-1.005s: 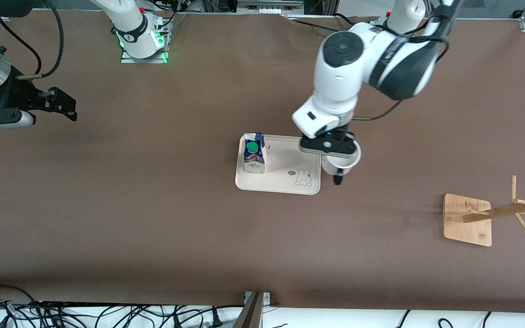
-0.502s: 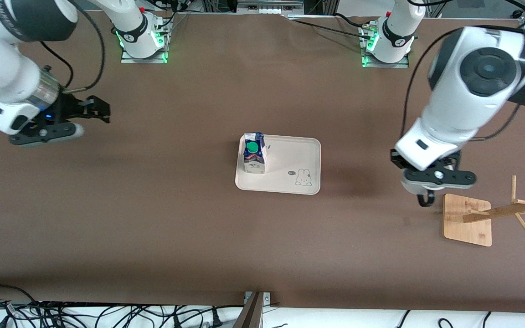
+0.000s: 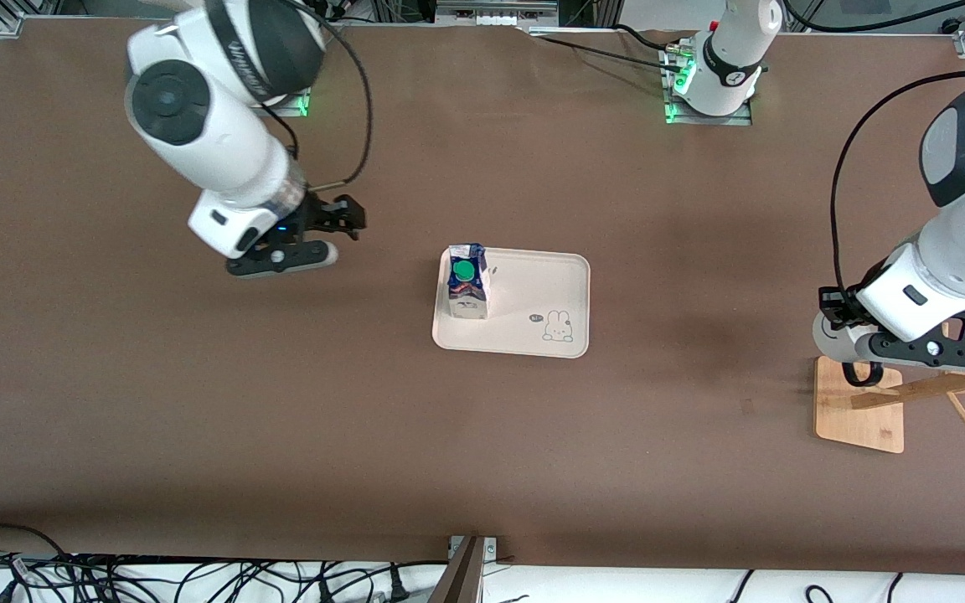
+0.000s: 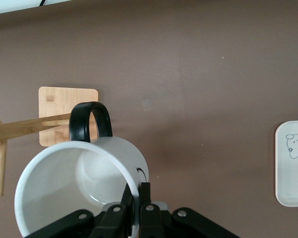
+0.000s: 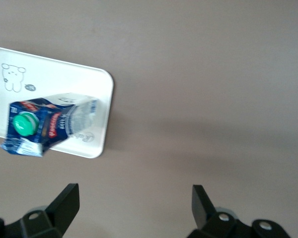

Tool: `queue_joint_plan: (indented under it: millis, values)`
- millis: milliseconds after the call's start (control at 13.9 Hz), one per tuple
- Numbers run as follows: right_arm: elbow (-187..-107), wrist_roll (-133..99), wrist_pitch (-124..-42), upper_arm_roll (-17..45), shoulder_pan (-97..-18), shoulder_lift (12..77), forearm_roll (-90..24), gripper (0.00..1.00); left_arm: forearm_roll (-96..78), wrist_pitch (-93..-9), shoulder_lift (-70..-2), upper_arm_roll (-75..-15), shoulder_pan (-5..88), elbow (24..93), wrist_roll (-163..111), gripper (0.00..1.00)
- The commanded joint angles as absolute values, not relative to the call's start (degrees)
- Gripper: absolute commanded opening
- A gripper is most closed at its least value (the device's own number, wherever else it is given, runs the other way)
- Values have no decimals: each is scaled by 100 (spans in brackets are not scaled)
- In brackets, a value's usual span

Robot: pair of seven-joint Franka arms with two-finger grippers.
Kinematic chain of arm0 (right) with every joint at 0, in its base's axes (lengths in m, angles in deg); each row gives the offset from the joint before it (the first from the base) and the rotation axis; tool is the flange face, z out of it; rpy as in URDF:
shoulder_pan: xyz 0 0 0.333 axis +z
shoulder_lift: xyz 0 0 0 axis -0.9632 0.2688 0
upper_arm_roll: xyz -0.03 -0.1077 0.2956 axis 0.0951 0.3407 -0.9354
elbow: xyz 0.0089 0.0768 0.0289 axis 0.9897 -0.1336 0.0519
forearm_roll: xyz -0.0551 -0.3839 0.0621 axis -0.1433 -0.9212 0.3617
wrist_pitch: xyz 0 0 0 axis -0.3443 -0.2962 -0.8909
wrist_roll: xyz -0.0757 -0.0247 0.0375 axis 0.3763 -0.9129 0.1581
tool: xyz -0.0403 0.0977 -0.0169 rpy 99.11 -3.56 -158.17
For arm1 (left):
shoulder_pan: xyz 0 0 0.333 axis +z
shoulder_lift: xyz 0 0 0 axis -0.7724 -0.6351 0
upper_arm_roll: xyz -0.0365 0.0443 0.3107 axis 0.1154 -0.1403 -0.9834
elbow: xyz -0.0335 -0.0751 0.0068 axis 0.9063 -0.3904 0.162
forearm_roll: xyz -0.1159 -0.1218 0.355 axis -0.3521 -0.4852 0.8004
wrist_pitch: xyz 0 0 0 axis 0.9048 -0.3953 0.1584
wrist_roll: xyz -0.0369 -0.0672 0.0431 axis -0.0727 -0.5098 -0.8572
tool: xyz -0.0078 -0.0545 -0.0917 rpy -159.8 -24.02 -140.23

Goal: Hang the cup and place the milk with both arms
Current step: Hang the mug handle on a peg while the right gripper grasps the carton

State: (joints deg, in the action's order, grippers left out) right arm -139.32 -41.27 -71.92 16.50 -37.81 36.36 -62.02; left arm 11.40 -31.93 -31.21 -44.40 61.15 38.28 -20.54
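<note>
Bamboo, pale and square, forms the base of the wooden rack (image 3: 859, 405), which stands nearest the front camera at the left arm's end of the brown table (image 3: 281, 435), its post with side pegs leaning across the view. The left gripper (image 3: 855, 362) hangs over the edge of that base, clamped on the cup (image 3: 828, 337). From the front only a sliver of white and the black loop handle under the gripper can be seen; the left wrist view shows far more: the cup (image 4: 84, 186) seen into its open mouth, the fingers (image 4: 148, 202) pinching its rim wall, and the handle (image 4: 91, 121) just above a thin peg of the rack (image 4: 25, 129). Farther back, at mid-table, the cream tray (image 3: 549, 293) with a rabbit drawing carries the milk (image 3: 467, 283), upright at the tray's end toward the right arm. The right gripper (image 3: 347, 219) hovers over bare table beside the tray, toward the right arm's end. The right wrist view shows its fingertips (image 5: 64, 201) spread wide with nothing between them, and the milk (image 5: 42, 124) on the tray ahead.
</note>
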Motion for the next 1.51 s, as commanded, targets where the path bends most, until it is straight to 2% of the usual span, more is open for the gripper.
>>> queue_joint_plan:
  millis: [0, 431, 1005, 1148, 1364, 1435]
  values:
    - [-13835, -4627, -7594, 1705, -3259, 4039, -6123, 100, 1135, -2811, -3165, -4396, 6147, 3642, -1828, 0]
    - [-13132, -5743, -7895, 1705, -2599, 4927, -6123, 100, 1451, -2783, -3174, -4413, 6323, 3484, -1301, 0]
    - [-13114, -6158, -8607, 1705, -2431, 5411, -6123, 98, 1548, -2827, -3279, -4844, 6314, 3273, -229, 0]
    - [-13114, -6158, -8616, 1714, -2431, 5464, -6123, 89, 1548, -2827, -3288, -4853, 6314, 3273, -228, 0]
    - [-13105, -6114, -8677, 1714, -2431, 5473, -6123, 64, 1557, -2836, -3305, -4853, 6463, 3282, -211, 0]
    - [-13105, -6105, -8668, 1723, -2431, 5464, -6123, 61, 1574, -2827, -3358, -4853, 6507, 3282, -211, 0]
